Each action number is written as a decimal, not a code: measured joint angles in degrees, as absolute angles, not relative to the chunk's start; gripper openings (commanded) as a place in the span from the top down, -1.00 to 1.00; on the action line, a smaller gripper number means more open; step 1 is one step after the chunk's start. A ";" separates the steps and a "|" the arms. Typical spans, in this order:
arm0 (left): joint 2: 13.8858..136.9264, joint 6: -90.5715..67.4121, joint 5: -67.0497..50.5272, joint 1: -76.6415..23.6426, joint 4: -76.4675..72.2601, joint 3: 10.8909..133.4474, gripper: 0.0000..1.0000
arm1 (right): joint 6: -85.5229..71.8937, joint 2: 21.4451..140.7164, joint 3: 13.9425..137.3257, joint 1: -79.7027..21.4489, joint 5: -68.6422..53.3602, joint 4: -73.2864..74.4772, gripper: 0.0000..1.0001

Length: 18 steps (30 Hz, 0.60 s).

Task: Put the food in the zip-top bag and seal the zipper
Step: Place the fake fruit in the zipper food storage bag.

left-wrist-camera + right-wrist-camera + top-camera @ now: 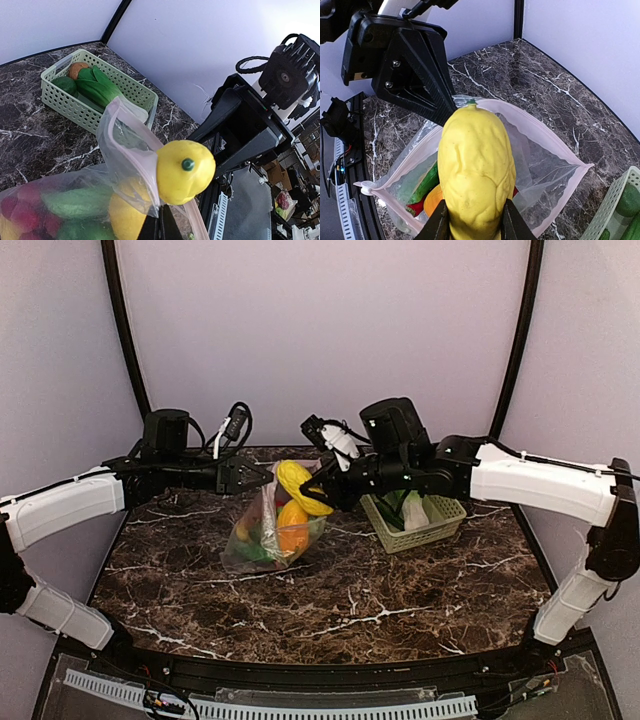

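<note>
Our right gripper (472, 220) is clenched on the lower end of the yellow squash (475, 170), with a finger on each side of the squash. It holds the squash tilted over the open mouth of the zip-top bag (262, 538). Our left gripper (262, 476) is closed tight on the bag's near rim and lifts that edge off the table (360, 605), so the bag hangs open beneath the squash. In the left wrist view a fold of the clear rim lies across the squash.

The zipper (542, 131) runs as a pale pink strip around the mouth and stands parted – not pressed together anywhere we can see. Food already sits inside the bag: an orange piece (293, 516), a cucumber (75, 201) and red tomatoes (20, 210) low in the sagging plastic, which rests on the table.

To the right – apart from the bag – the pale green basket (425, 533) holds bok choy (413, 508) and other green pieces.
</note>
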State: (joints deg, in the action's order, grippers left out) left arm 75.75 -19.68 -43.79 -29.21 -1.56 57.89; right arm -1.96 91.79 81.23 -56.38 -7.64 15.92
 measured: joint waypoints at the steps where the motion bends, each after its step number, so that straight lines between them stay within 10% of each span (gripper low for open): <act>1: 75.75 -19.68 -43.72 -29.21 -1.56 57.89 0.99 | -1.74 92.51 81.65 -56.38 -7.62 15.86 0.44; 18: 75.72 -19.62 -42.65 -29.12 -0.56 57.89 0.99 | -0.95 96.90 82.00 -56.38 -5.37 16.12 0.45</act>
